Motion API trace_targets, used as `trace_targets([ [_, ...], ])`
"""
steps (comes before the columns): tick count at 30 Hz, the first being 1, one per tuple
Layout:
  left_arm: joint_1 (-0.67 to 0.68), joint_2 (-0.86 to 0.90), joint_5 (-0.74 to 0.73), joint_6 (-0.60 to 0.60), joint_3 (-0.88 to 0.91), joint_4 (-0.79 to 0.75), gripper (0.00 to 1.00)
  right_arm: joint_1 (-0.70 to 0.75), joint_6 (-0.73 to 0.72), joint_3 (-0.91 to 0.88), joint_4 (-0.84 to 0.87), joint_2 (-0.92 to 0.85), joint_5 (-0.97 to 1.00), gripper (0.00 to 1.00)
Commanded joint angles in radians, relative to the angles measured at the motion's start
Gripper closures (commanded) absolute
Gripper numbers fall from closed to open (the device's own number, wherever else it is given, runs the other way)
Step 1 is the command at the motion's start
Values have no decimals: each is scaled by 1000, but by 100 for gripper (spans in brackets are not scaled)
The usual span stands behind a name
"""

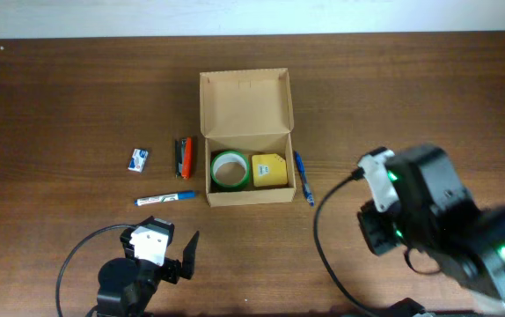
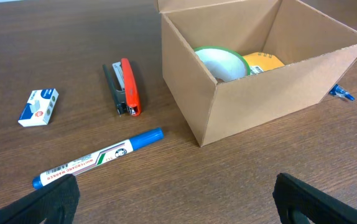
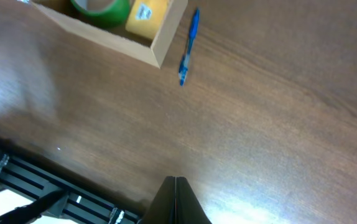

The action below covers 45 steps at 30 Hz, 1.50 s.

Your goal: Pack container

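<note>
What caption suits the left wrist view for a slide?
Open cardboard box with green tape roll and yellow item inside; stapler, blue marker, small box alongside.

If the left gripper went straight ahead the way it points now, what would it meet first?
Probably the near corner of the container, though depth is unclear; the blue marker has its cap just left of the line from the left gripper.

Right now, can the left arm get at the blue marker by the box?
Probably yes. The blue marker lies just ahead of the left hand, which is open; nothing lies between them, and the container stands off to one side.
</note>
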<state>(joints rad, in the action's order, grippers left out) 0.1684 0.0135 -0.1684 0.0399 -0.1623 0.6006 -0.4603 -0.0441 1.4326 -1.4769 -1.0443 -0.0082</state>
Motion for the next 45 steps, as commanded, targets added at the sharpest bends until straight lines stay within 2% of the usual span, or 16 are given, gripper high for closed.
trace_targets([
  [1,3,-8,-10,-10,5,-3,0,5,11,-10,5,47,-10,89],
  [3,3,-8,-8,-10,5,-3,0,5,11,-10,3,61,-10,58],
  [5,3,-8,21,-10,5,-2,0,5,11,-10,-1,65,-11,37],
  [7,3,-8,37,-10,5,-2,1,5,10,-10,-8,63,-19,5],
  [8,3,-8,37,-10,5,-2,0,5,10,-10,-8,61,-24,1],
  [25,3,-8,33,-11,5,-3,0,5,11,-10,-8,56,-29,1],
  [31,3,-8,-72,-13,5,-39,0,5,11,-10,-8,56,-29,1],
  [34,3,-8,-184,-108,0,-175,1,5,11,-10,-8,56,-29,1],
  [37,3,-8,-178,-220,-33,-219,0,5,11,-10,-8,56,-29,1],
  [42,3,34,-145,-233,-134,-191,0,5,11,-10,-8,56,-29,1],
  [45,3,117,-93,-233,-225,-150,0,5,11,-10,-8,54,-29,1],
])
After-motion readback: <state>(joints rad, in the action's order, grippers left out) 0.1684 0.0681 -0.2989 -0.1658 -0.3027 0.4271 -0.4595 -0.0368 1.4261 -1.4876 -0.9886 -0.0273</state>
